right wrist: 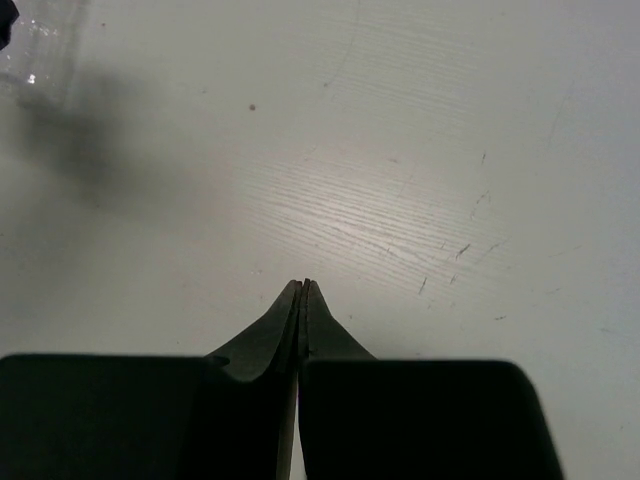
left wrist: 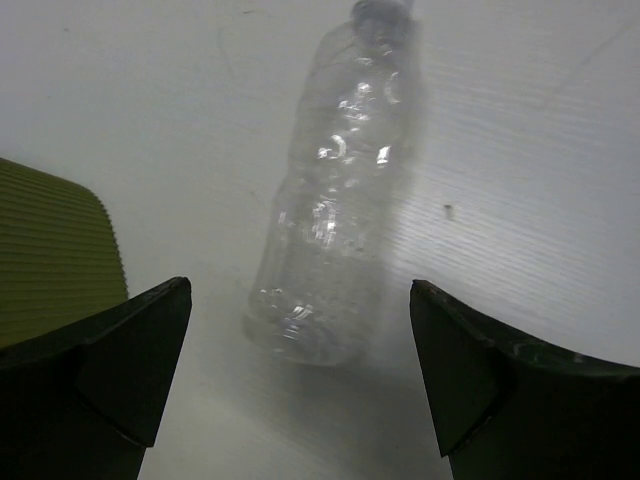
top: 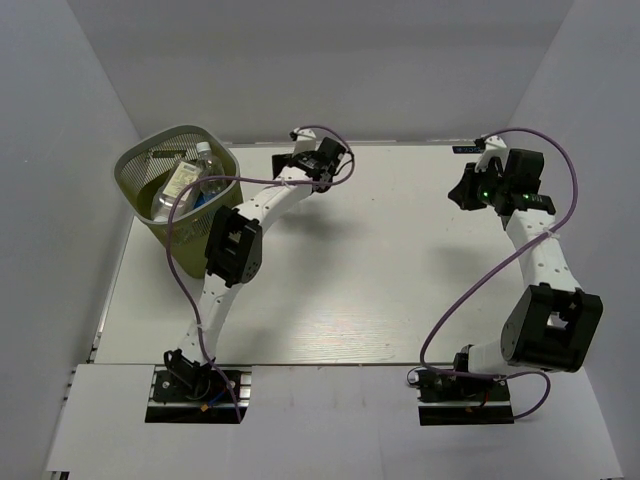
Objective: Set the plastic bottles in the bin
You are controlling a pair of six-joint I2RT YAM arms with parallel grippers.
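Pale, lightly scratched wood-grain table [top: 380, 280] enclosed by plain white walls [top: 330, 70]. Left pincer [left wrist: 300, 295] spread wide over a clear bottle [left wrist: 335, 200]; right pincer [right wrist: 303, 287] clenched, empty.

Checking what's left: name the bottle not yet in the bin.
The clear bottle lying on the table under the left gripper; the others sit inside the bin.

clear bottle [left wrist: 335, 215] lying on table [left wrist: 520, 150] | fingers [left wrist: 120, 360] spread | probably bin [left wrist: 50, 250] left

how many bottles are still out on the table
1. A clear bottle lies on the table in front of the open left gripper, near the bin. The other bottles are piled in the bin; the left arm may hide more.
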